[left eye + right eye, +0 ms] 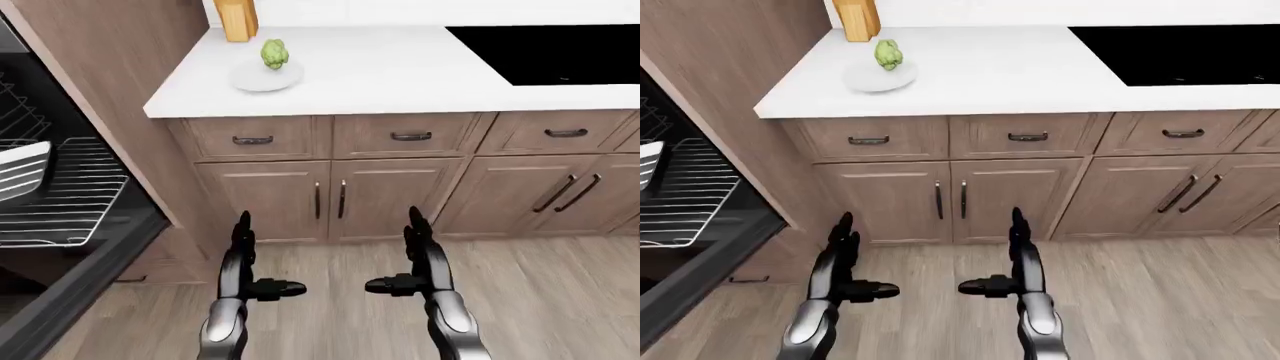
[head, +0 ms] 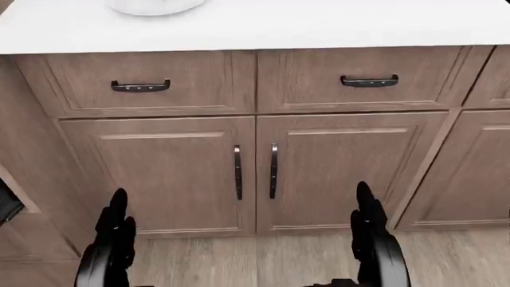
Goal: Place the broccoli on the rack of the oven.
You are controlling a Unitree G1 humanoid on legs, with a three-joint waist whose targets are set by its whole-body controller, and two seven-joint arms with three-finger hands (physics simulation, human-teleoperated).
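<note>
Left-eye view: I see the small green broccoli [image 1: 274, 54] on a white plate [image 1: 266, 78] on the counter [image 1: 400, 75], well above my open, empty left robot hand [image 1: 247, 264] and right robot hand [image 1: 414, 260].

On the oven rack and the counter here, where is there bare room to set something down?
The oven rack is bare wire on its right part, toward the cabinets; a white dish takes its left edge. The white counter is open between the plate holding the broccoli and the black cooktop. The corner by the wooden block is crowded.
</note>
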